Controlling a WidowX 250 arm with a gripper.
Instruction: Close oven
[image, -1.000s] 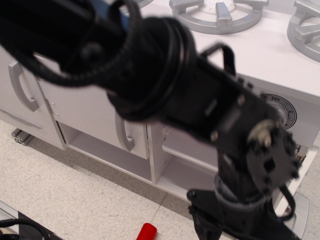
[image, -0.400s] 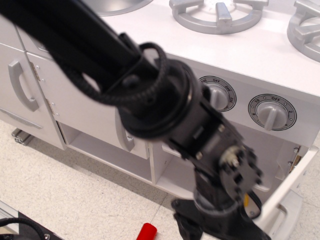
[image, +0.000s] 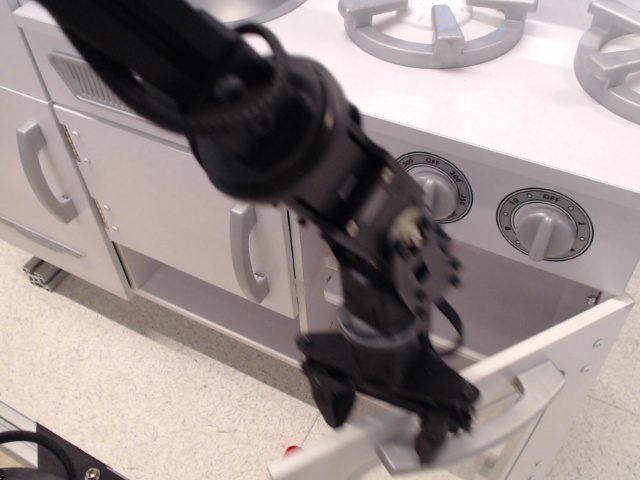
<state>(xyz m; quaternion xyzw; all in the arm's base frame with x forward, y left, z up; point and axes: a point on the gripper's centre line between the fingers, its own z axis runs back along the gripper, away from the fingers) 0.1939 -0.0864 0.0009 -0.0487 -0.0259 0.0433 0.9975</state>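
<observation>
Your gripper (image: 385, 415) is down low at the oven door (image: 520, 385), fingers spread apart, straddling the door's outer face beside the silver handle (image: 500, 415), pressed against it and clamped on nothing. The door stands partly open, swung out sideways, its long edge running left to right across the bottom right of the view. The oven (image: 500, 300) cavity lies up and behind the gripper, under the two knobs (image: 545, 222). So, as I read it, the push you need goes level and back toward that opening; the hinge looks hidden.
</observation>
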